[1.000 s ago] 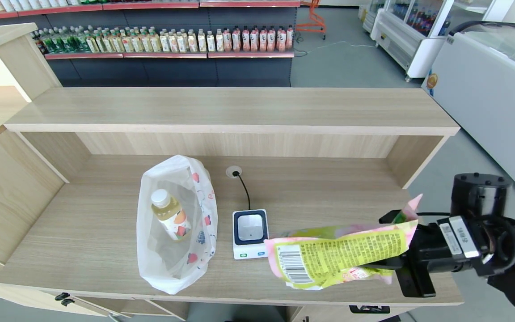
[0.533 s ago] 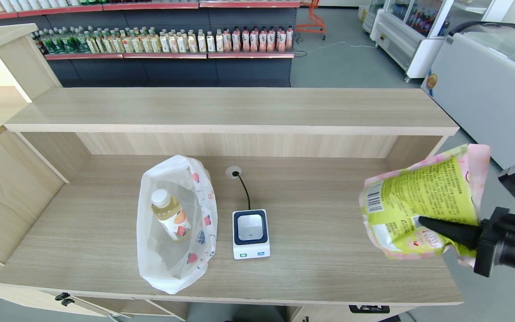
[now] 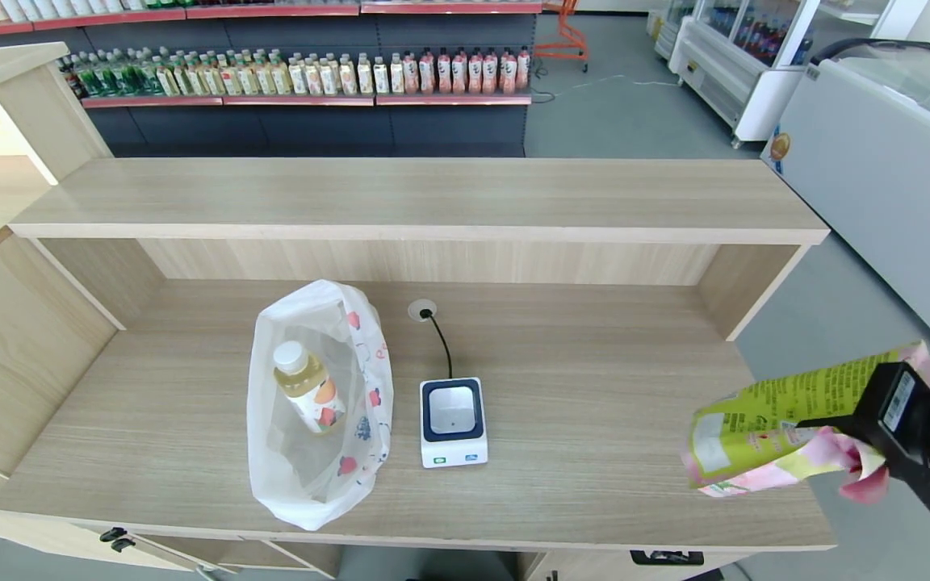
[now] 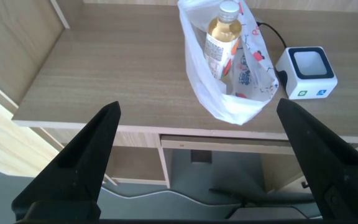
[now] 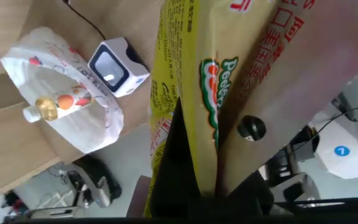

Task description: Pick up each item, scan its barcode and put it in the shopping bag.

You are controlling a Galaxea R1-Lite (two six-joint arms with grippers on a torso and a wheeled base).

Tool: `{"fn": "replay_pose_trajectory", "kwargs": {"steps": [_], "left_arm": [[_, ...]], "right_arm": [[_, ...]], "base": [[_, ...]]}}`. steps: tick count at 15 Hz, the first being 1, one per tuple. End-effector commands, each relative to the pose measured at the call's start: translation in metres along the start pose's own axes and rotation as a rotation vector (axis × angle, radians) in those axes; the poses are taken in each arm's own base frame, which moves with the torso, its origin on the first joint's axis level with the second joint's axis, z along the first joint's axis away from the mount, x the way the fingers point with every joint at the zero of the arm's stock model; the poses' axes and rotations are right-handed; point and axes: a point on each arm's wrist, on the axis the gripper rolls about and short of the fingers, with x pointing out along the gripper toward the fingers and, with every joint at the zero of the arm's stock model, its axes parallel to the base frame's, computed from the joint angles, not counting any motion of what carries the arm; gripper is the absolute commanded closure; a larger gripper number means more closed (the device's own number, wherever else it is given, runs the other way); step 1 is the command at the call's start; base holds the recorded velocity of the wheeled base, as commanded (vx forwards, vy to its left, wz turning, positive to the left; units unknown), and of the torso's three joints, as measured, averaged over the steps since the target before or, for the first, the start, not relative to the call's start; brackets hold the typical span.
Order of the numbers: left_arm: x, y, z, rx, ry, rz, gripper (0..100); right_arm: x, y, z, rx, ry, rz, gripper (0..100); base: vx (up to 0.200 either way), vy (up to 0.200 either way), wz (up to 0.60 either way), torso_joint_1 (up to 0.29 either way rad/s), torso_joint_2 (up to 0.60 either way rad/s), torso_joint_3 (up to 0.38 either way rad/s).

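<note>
Right fingers are closed on the green-and-pink snack pouch, held above the right end of the desk. The scanner and shopping bag are well to their left. A bottle is inside the bag. Left fingers are spread wide and empty, with the bag just beyond them.
</note>
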Motion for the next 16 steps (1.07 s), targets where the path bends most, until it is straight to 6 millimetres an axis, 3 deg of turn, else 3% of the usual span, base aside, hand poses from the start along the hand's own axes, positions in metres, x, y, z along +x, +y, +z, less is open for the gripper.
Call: {"fn": "replay_pose_trajectory", "kwargs": {"steps": [1,4,10,16], "left_arm": [[0.000,0.000,0.000,0.000,0.000,0.000,0],[0.000,0.000,0.000,0.000,0.000,0.000,0],[0.000,0.000,0.000,0.006,0.000,-0.001,0],[0.000,0.000,0.000,0.001,0.000,-0.001,0]], "right_arm": [[0.006,0.034,-0.002,0.066,0.066,-0.025,100],[0.013,0.036,-0.004,0.057,0.075,-0.050,100],[-0.011,0.030,-0.004,-0.013,0.071,0.021,100],[-0.016,0.027,-0.010,-0.032,0.094,0.033,100]], "base": [[0.000,0.000,0.00,0.000,0.00,0.000],[0.000,0.000,0.00,0.000,0.00,0.000],[0.000,0.000,0.00,0.000,0.00,0.000],[0.000,0.000,0.00,0.000,0.00,0.000]]}}
